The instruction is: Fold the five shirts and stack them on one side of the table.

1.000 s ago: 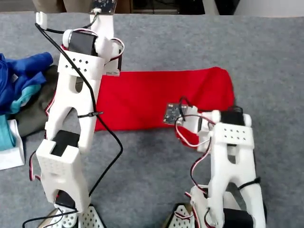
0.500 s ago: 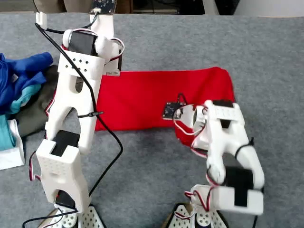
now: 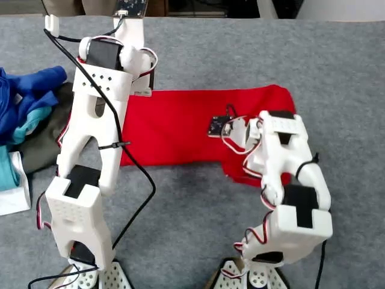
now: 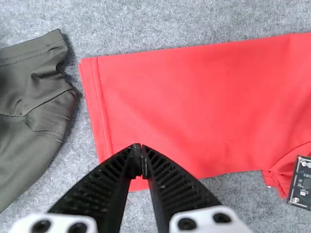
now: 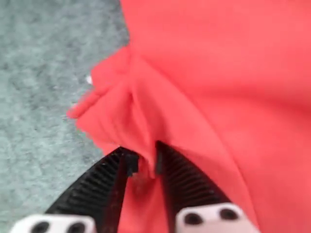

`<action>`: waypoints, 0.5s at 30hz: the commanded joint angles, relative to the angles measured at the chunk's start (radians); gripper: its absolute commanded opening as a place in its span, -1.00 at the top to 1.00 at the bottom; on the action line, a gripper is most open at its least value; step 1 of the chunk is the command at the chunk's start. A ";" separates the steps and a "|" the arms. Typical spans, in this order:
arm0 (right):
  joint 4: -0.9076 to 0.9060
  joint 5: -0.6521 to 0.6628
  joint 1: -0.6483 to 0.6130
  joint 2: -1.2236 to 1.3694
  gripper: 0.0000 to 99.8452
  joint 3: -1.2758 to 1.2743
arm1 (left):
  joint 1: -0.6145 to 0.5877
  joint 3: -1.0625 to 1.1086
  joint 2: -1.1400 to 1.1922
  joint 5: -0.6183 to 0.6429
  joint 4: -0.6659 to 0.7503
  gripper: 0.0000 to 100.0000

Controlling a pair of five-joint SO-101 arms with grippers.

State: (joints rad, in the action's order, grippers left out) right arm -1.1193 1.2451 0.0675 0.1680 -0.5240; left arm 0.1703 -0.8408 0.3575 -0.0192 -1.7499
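Fold under way on the red shirt (image 3: 180, 123), lengthwise halving done, we judge.
Our right pincer (image 5: 144, 160) grasps a bunched fold at one end. Beyond it the cloth lies flat on the worktop (image 3: 337, 72), reaching below the left pincer (image 4: 138, 158), which is shut well above the other hem. Next we should fold the pinched sleeve in onto the shirt body and let go.

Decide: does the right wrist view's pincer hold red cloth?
Yes, a bunched fold of the red fabric shirt sits pinched inside the right pincer.
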 commanded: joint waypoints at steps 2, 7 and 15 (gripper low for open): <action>-0.026 -0.006 -0.007 0.012 0.99 0.038 | 0.008 0.000 -0.050 -0.009 -0.008 0.96; -0.157 -0.011 -0.008 0.016 0.99 0.228 | 0.008 0.000 -0.050 -0.009 -0.008 0.96; -0.321 -0.011 -0.042 0.058 0.99 0.567 | 0.008 0.000 -0.050 -0.009 -0.008 0.96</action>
State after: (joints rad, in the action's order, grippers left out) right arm -1.4001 1.2451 0.0506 0.2094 -0.0821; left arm 0.1703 -0.8408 0.3575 -0.0192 -1.7499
